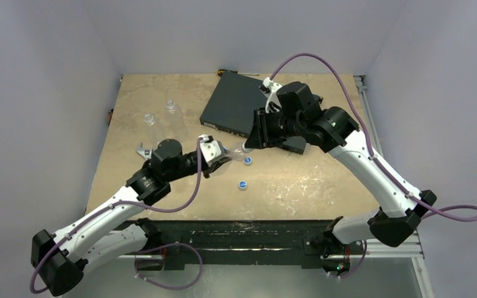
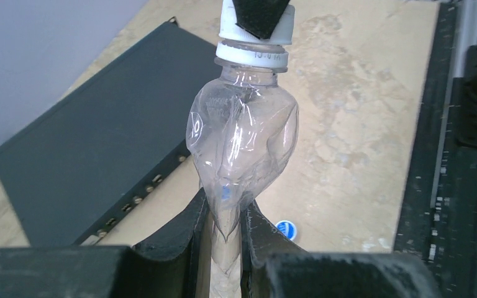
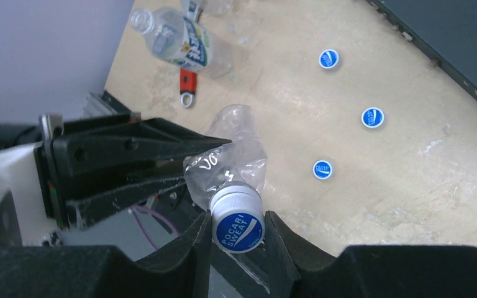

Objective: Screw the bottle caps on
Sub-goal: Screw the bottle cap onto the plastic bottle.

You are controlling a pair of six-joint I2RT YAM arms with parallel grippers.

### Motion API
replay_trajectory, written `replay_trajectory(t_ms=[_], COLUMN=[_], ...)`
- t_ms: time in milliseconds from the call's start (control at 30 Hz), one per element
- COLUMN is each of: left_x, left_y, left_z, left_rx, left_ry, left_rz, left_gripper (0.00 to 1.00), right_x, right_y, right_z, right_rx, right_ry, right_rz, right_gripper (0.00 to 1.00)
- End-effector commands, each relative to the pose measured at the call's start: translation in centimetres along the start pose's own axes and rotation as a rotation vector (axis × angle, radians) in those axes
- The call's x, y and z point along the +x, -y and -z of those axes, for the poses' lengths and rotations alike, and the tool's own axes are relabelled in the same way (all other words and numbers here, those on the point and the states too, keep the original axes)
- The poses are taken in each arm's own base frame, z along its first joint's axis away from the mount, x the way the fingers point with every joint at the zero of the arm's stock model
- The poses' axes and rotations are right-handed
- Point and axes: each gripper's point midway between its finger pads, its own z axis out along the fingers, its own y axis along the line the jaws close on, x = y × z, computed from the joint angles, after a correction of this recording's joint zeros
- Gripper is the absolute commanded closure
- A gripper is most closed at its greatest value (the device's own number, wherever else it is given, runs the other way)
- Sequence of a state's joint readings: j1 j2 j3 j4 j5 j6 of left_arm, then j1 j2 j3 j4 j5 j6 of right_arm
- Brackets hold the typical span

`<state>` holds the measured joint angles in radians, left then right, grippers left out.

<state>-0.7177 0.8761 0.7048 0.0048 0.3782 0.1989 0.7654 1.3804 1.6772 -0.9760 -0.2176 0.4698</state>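
Observation:
A crushed clear bottle (image 1: 233,154) hangs in the air between the two arms, tilted with its cap end higher. My left gripper (image 2: 225,217) is shut on its flattened lower body (image 2: 242,133). The bottle's neck carries a blue-and-white bottle cap (image 3: 238,222), and my right gripper (image 3: 236,234) is shut on that cap from both sides. In the top view the right gripper (image 1: 249,146) meets the neck just right of the left gripper (image 1: 221,161). Three loose caps lie on the table (image 3: 328,59) (image 3: 372,117) (image 3: 323,169). Two more bottles (image 1: 151,120) (image 1: 174,112) are at the back left.
A flat black box (image 1: 239,107) lies at the back centre, close behind the right wrist. A yellow-handled screwdriver (image 1: 235,72) rests at the far edge. A labelled bottle (image 3: 183,40) and a red-handled tool (image 3: 188,84) lie near the left wall.

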Motion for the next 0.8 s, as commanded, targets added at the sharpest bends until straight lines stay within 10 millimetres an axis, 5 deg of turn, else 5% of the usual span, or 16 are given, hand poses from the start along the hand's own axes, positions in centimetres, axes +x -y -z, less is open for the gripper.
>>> replay_trajectory(t_ms=[0,333,767], left_x=[-8.7,-10.3,-8.7], left_y=[-4.4,-3.6,1.9], left_z=[-0.3,-1.6,-2.2], left_rx=[-0.296,-0.470,-0.505], left_ry=[0.264,0.311,0.280], left_rz=[-0.208,-0.441,-0.782], left_gripper=[1.00,1.00,1.00], right_x=[2.6,3.6,0.8], right_y=[0.6,0.7,-0.8], right_z=[-2.1,-4.7,-4.9], right_rx=[0.045,0.047,-0.166], right_ry=[-0.117,-0.156,-0.110], right_rz=[-0.253,-0.540,-0.919], right_gripper=[1.00,1.00,1.00])
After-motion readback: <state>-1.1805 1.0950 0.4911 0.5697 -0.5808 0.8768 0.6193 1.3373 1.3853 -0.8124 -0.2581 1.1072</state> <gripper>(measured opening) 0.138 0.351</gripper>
